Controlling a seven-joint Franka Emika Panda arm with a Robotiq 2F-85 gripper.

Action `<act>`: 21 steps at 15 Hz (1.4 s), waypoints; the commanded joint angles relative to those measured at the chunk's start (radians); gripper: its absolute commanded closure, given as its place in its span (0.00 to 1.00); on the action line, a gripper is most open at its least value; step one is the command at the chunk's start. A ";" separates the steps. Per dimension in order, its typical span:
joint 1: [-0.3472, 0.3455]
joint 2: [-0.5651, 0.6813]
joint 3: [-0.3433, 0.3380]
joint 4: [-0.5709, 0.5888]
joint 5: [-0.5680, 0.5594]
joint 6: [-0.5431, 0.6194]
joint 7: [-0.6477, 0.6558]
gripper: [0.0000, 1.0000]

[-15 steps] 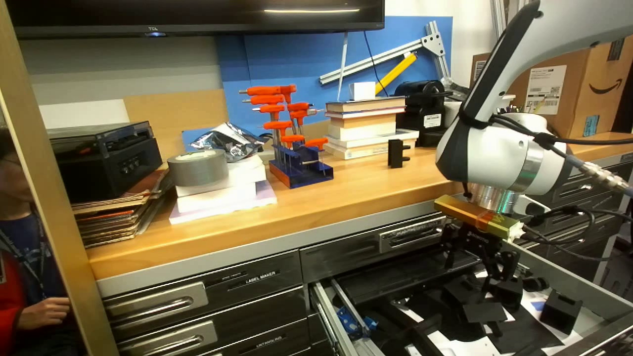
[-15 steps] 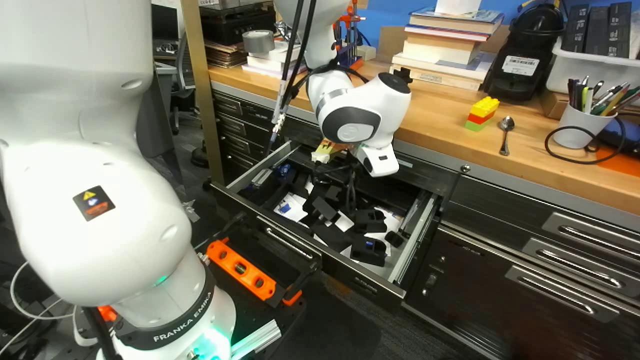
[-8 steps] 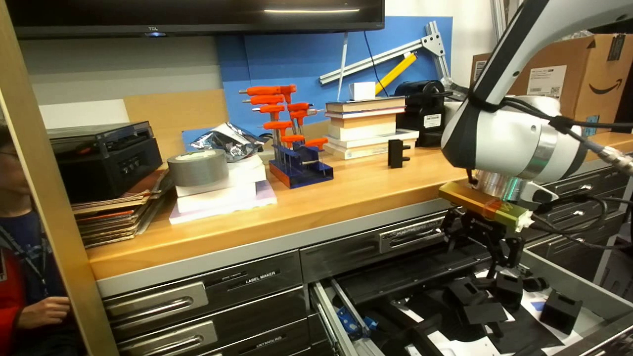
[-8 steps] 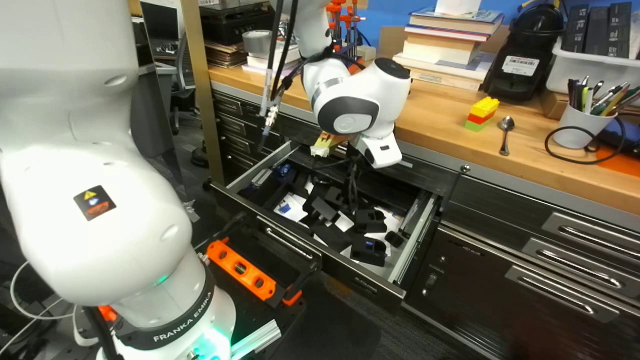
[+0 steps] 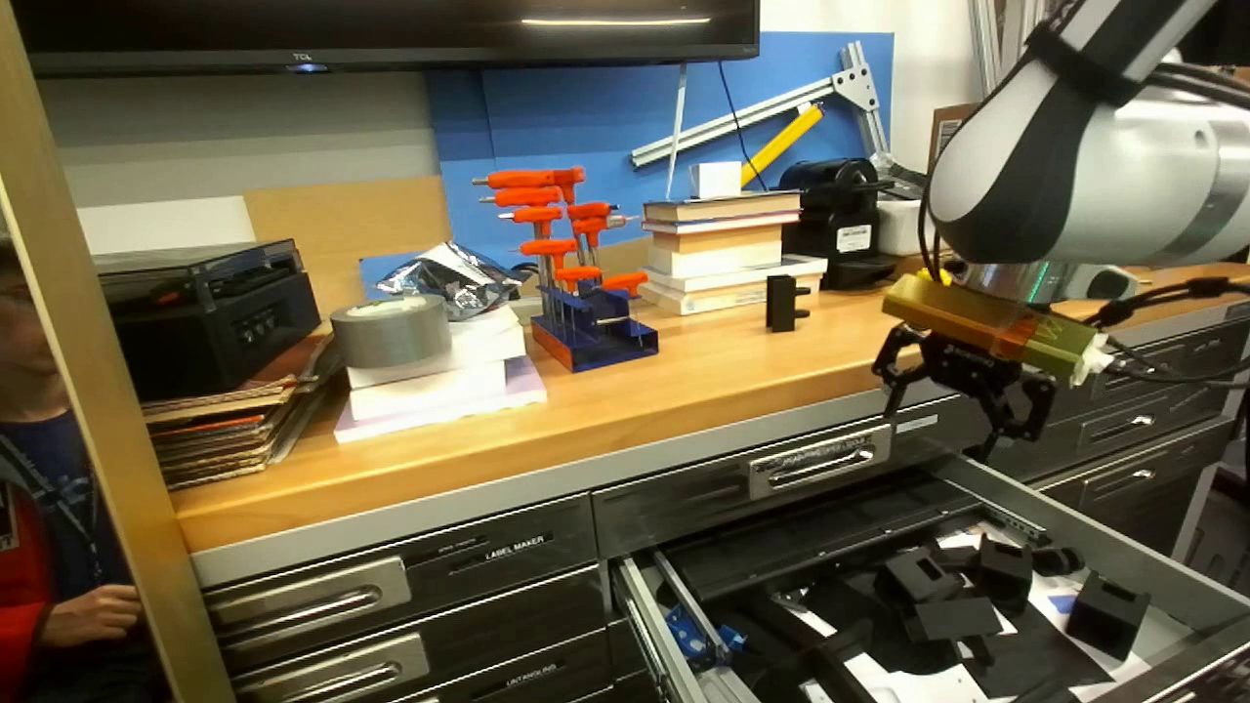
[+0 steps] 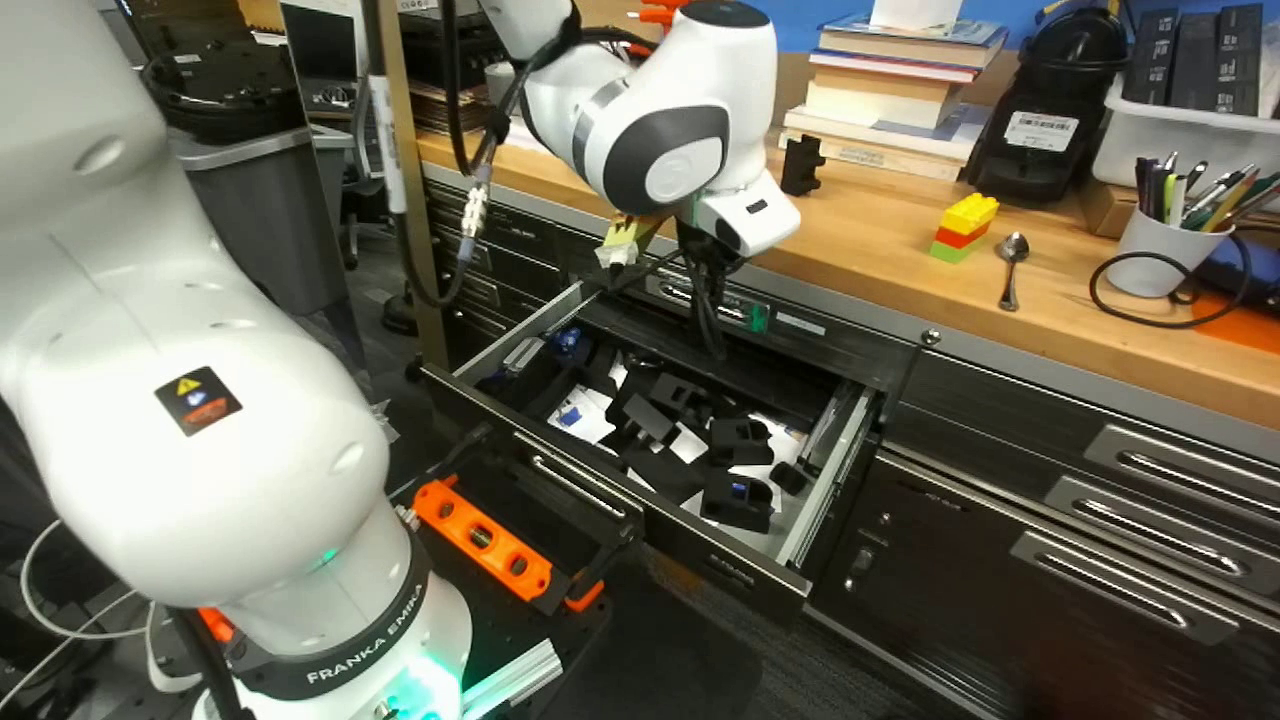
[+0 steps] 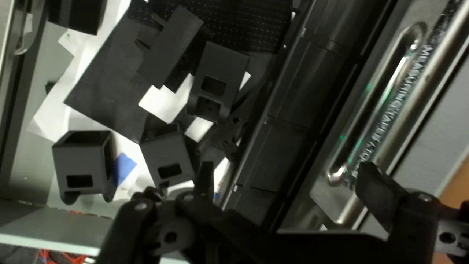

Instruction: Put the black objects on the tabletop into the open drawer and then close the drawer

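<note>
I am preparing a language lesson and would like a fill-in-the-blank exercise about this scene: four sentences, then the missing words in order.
1. One black piece stands on the tabletop near a stack of ____.
2. The gripper is open and holds ____.
3. Other black pieces lie inside the open ____.
4. In an exterior view, a metal ____ lies beside the toy bricks.

Missing words: books; nothing; drawer; spoon.

A grey tape roll [image 5: 391,337] sits on a pale stack [image 5: 435,395] near orange-handled tools [image 5: 549,247], while a spoon [image 6: 1012,254] lies between toy bricks [image 6: 963,228] and a pen cup [image 6: 1160,238].
</note>
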State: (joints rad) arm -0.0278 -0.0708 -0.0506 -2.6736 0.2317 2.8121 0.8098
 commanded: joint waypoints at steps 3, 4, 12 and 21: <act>-0.087 -0.215 0.120 -0.046 -0.273 0.097 0.189 0.00; -0.110 -0.234 0.150 -0.037 -0.303 0.114 0.209 0.00; -0.367 -0.224 0.395 0.089 -0.567 0.351 0.355 0.00; -0.938 -0.158 0.937 0.255 -0.741 0.371 0.432 0.00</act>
State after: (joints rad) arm -0.8009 -0.2388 0.7182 -2.4708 -0.4475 3.2018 1.1954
